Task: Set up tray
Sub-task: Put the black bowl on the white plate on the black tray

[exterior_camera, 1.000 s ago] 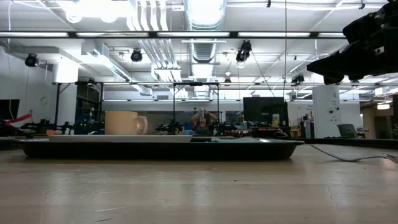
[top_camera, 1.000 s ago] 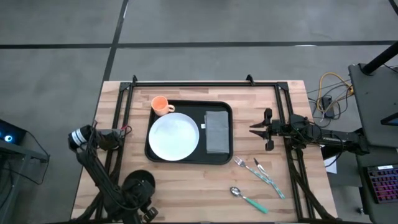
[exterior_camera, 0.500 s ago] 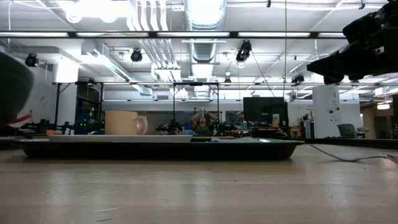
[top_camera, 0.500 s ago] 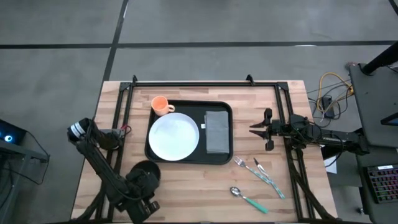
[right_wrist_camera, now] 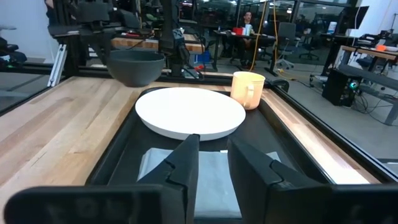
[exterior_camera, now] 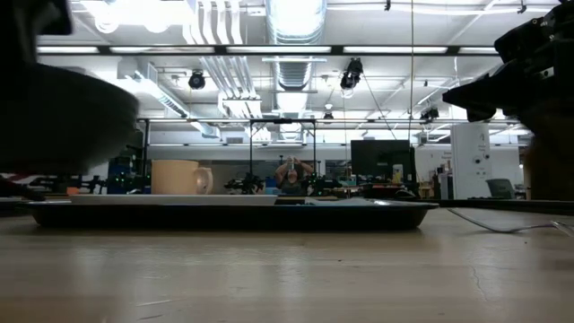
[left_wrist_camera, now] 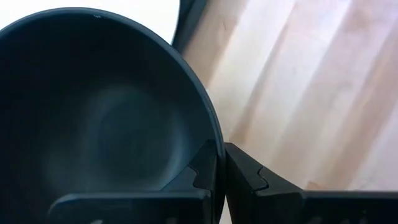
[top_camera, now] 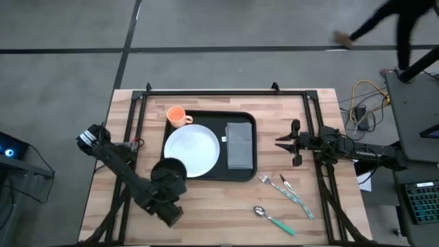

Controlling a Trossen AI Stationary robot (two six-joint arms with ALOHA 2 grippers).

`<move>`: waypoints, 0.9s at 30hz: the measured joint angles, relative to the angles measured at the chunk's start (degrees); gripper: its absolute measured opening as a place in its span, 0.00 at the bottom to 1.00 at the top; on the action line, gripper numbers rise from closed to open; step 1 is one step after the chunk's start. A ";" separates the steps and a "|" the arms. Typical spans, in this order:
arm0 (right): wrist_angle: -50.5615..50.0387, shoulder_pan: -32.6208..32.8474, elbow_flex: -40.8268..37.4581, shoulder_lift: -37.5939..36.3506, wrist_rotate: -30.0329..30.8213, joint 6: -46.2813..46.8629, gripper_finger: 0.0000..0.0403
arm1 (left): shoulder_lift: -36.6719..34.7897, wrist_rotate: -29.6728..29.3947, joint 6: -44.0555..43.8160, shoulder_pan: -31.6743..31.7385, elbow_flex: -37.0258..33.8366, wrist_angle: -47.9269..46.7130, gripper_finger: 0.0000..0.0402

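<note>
Left gripper (left_wrist_camera: 219,163), clamped on bowl (top_camera: 169,173) rim, should centre it over the plate (top_camera: 193,150) on the tray (top_camera: 243,174) before lowering (right gripper (top_camera: 282,143) apart, waiting beside tray).

I see the tray (top_camera: 208,173), a large flat black rectangle with rounded corners and a low raised rim, lying level on the wooden surface (top_camera: 206,206) near its middle, long sides running left to right in the high view.
</note>
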 joint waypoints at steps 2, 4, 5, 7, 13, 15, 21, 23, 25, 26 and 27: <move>0.01 -0.01 0.00 -0.01 0.00 -0.01 0.20 | 0.00 -1.03 2.89 1.42 -0.01 0.01 0.00; 0.00 -0.01 0.00 -0.02 0.00 -0.01 0.21 | -0.13 -2.88 4.69 2.59 0.00 -0.01 0.00; 0.02 0.00 0.00 -0.02 0.00 -0.01 0.21 | -0.20 -3.39 5.42 3.18 0.01 0.02 0.00; 0.00 0.00 0.00 0.00 0.00 -0.01 0.21 | -0.28 -4.33 7.15 4.36 0.01 -0.01 0.00; 0.01 -0.01 0.00 0.00 0.00 -0.01 0.20 | -0.28 -7.23 12.07 8.59 0.00 0.13 0.00; 0.02 0.00 0.00 -0.02 0.00 -0.01 0.20 | -0.28 -7.60 13.86 10.24 -0.22 0.87 0.00; 0.00 -0.01 0.00 0.00 0.00 0.00 0.17 | -0.28 -7.40 21.21 14.95 -1.75 6.91 0.00; 0.00 -0.02 0.00 0.00 0.00 -0.01 0.17 | -0.28 -6.81 22.39 16.32 -2.41 8.09 0.00; 0.00 -0.02 0.00 0.00 0.00 -0.01 0.17 | -0.28 -6.60 23.69 17.42 -3.20 8.30 0.00; 0.02 0.00 0.00 0.00 0.00 -0.01 0.17 | -0.28 -6.53 24.20 17.98 -3.71 8.45 0.00; 0.00 -0.02 0.00 -0.01 0.00 0.01 0.18 | -0.34 -6.47 24.39 18.51 -4.21 8.67 0.00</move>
